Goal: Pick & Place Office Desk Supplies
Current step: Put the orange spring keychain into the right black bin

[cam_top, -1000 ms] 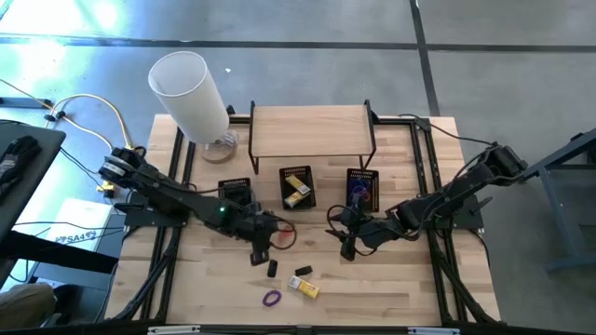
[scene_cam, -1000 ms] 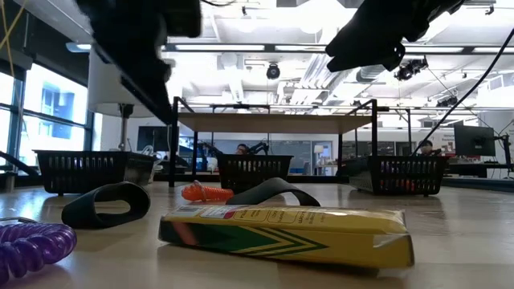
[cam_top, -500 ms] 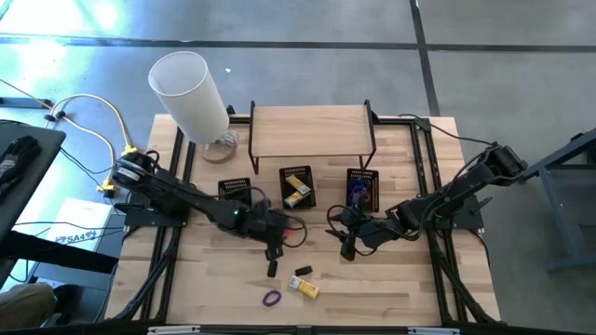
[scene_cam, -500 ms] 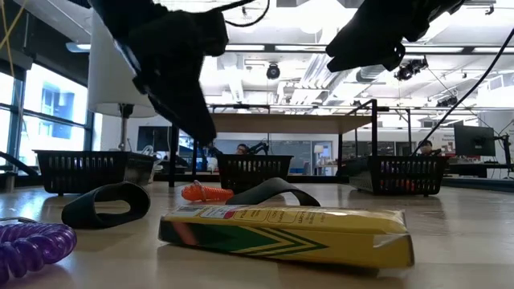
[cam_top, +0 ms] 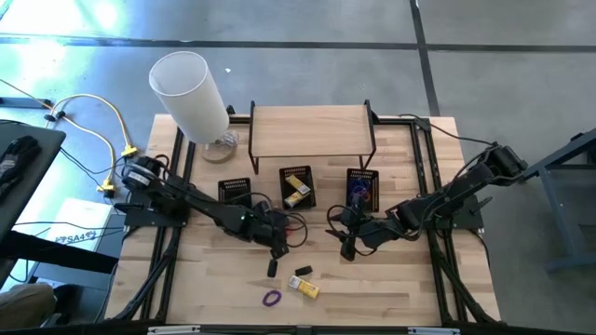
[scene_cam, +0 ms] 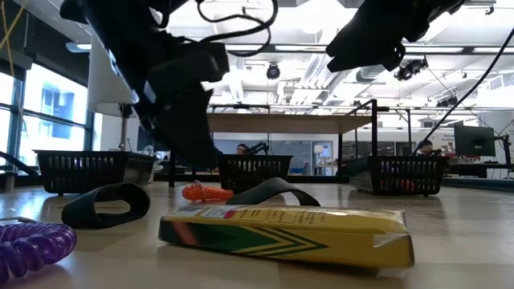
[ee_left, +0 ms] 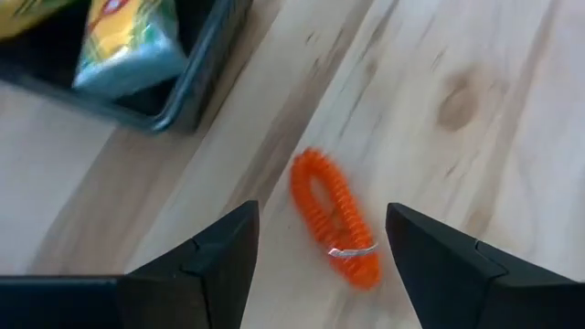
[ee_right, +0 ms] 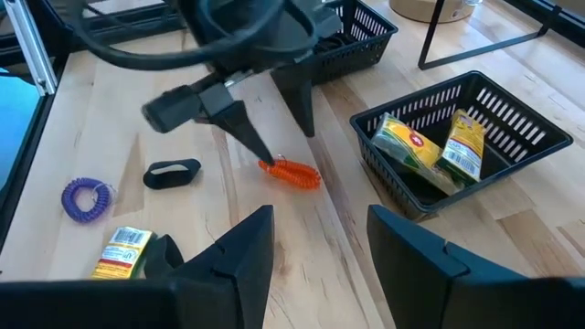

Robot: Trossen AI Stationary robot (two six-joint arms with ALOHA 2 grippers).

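An orange coiled band [ee_left: 335, 219] lies flat on the wooden table. My left gripper [ee_left: 322, 212] hovers open just above it, fingers on either side, tilted downward; it shows in the high view [cam_top: 277, 244] and the right wrist view [ee_right: 270, 128]. My right gripper [ee_right: 320, 219] waits open and empty to the right of it [cam_top: 346, 244]. Nearer the front edge lie a black loop-shaped clip [cam_top: 272, 268], a second black piece [cam_top: 303, 272], a yellow box [cam_top: 304, 288] and a purple coiled band [cam_top: 271, 298].
Three black baskets [cam_top: 236, 193] [cam_top: 297, 186] [cam_top: 362, 189] stand in a row behind the grippers; the middle one holds yellow boxes. Behind them are a wooden riser shelf [cam_top: 312, 130] and a tall white cylinder [cam_top: 191, 93]. Bare table lies at the front right.
My left gripper has sunk toward the orange coiled band, drifting a little toward the table's right edge and rolling at the wrist. The band and the other items have kept their places.
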